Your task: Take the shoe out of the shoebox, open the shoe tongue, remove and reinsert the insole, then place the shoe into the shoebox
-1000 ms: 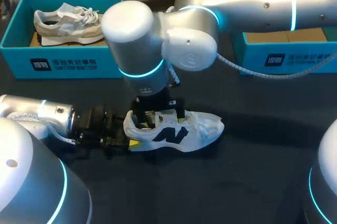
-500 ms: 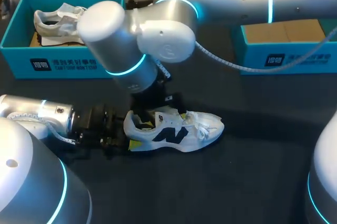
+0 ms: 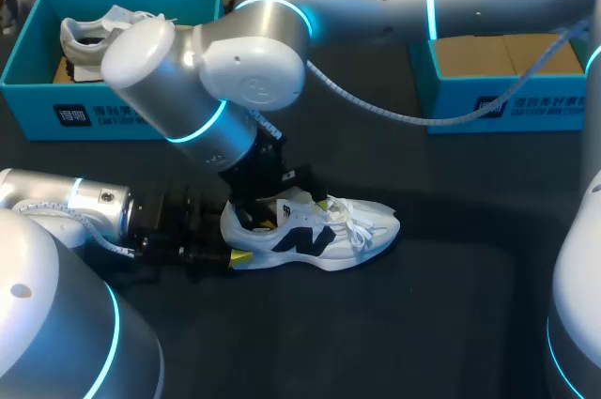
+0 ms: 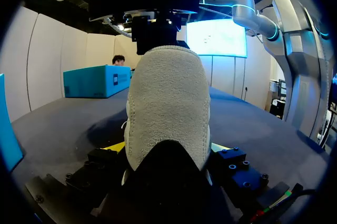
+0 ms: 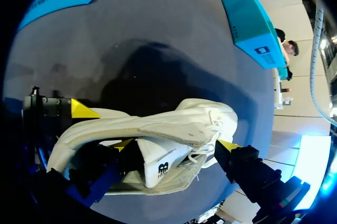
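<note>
Shoe (image 3: 315, 235) sits upright on the table (image 3: 423, 324), out of the empty shoebox (image 3: 507, 108), which is well apart past its toe end. Left gripper (image 4: 167, 147) clamps the shoe's heel from both sides. Right gripper (image 5: 176, 145) is spread wide over the shoe's mouth, with the tongue (image 5: 160, 166) loose between its fingers and nothing gripped. We judge tongue-opening is in hand: we should pinch only the tongue's tip, fold it toward the toe and keep the heel pinned

Fuzzy cloth shoe (image 4: 167, 108), matt dark table (image 3: 423, 324)

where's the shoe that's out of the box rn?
Head view: the shoe lies on the table near the centre, heel gripped by the left end effector, with the right end effector at its opening.
</note>
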`<action>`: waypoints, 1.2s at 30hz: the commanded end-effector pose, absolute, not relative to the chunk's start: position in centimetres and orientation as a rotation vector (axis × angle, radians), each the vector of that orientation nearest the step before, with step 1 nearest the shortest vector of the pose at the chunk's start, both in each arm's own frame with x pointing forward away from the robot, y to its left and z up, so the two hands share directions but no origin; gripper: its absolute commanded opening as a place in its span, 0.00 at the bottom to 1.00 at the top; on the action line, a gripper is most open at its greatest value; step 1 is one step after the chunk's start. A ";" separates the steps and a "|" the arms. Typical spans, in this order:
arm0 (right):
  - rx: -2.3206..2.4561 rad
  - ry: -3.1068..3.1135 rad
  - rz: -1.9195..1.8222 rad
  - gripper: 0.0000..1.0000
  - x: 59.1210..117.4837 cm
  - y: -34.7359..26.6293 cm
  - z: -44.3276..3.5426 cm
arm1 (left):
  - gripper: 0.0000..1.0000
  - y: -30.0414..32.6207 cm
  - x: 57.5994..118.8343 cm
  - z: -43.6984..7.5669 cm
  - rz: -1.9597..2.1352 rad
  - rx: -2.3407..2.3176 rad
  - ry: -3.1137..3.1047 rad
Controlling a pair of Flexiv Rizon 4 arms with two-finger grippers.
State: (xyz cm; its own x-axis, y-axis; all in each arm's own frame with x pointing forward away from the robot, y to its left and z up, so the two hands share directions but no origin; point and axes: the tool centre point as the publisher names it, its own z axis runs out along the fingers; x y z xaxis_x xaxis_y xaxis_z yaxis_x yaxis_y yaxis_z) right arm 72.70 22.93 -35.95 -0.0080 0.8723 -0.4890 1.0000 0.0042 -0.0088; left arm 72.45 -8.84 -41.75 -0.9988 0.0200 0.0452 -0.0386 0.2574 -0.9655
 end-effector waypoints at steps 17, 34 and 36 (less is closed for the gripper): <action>2.074 1.571 -0.552 1.00 71.6 20.2 -34.0 | 0.00 -8.9 72.4 -42.0 1.887 0.022 -2.455; 2.119 1.559 -0.472 0.43 71.8 19.4 -31.8 | 0.00 -8.9 72.4 -42.0 1.887 0.022 -2.455; 2.131 1.560 -0.453 0.40 71.8 19.3 -31.7 | 0.00 -8.9 72.4 -42.0 1.887 0.022 -2.455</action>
State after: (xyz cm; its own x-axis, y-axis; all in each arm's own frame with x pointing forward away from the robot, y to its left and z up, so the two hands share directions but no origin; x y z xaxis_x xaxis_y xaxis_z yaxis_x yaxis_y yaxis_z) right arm 72.53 20.09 -31.98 0.0024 0.8263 -0.5632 0.9999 -0.0082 -0.0078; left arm 72.44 -8.84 -41.75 -0.9988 0.0200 0.0452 -0.0385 0.2573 -0.9656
